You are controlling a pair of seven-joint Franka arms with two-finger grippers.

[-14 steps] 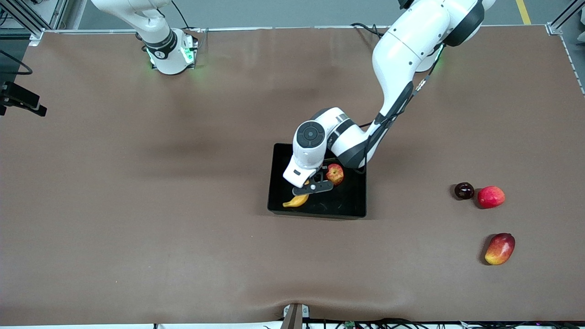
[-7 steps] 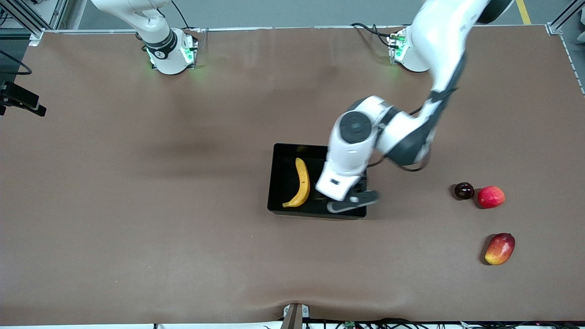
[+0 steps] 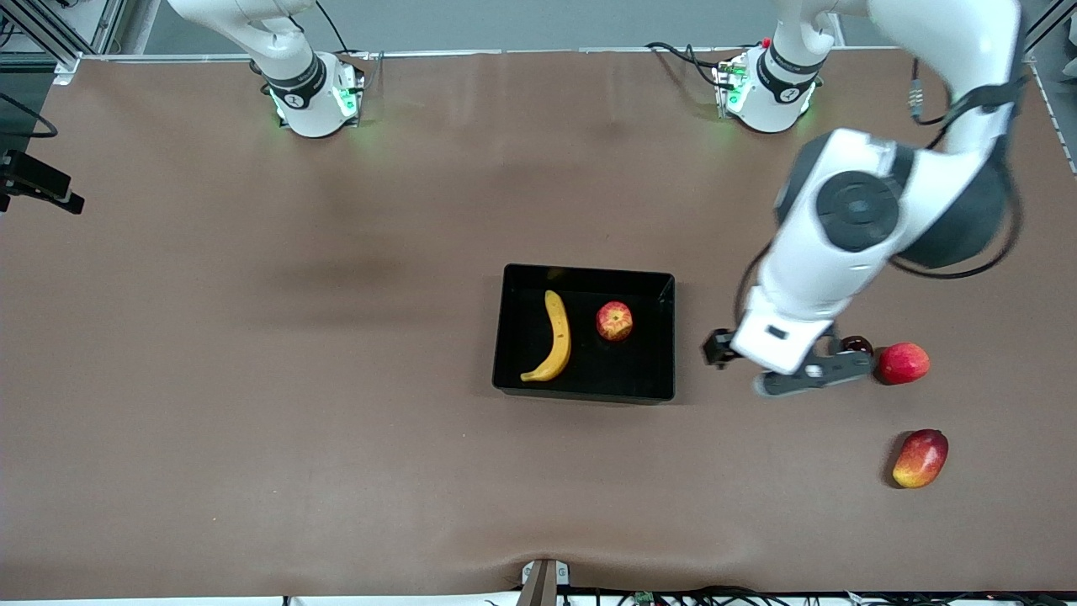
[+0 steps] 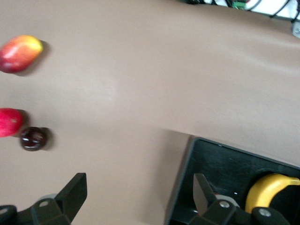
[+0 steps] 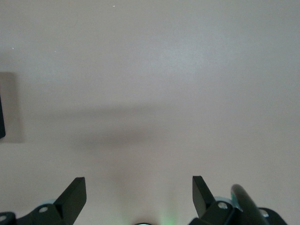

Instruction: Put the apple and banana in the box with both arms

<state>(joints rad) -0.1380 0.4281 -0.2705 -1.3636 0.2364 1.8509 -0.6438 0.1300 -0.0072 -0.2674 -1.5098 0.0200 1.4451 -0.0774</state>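
The brown worktop (image 3: 252,379) carries the black box (image 3: 505,337) at mid-worktop. In it, the banana (image 3: 554,338) lies beside the apple (image 3: 614,321), apart. The left end effector (image 4: 138,194) hangs over bare worktop beside the box, fingers apart, empty. The right end effector (image 5: 139,192) waits, fingers apart.

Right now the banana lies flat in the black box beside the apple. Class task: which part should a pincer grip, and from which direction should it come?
Grip the banana at its middle, coming straight down from above, with the fingers closing across its narrow width. It lies flat in the box, whose upright walls block a sideways approach. The gap to the apple looks wide enough for one finger.
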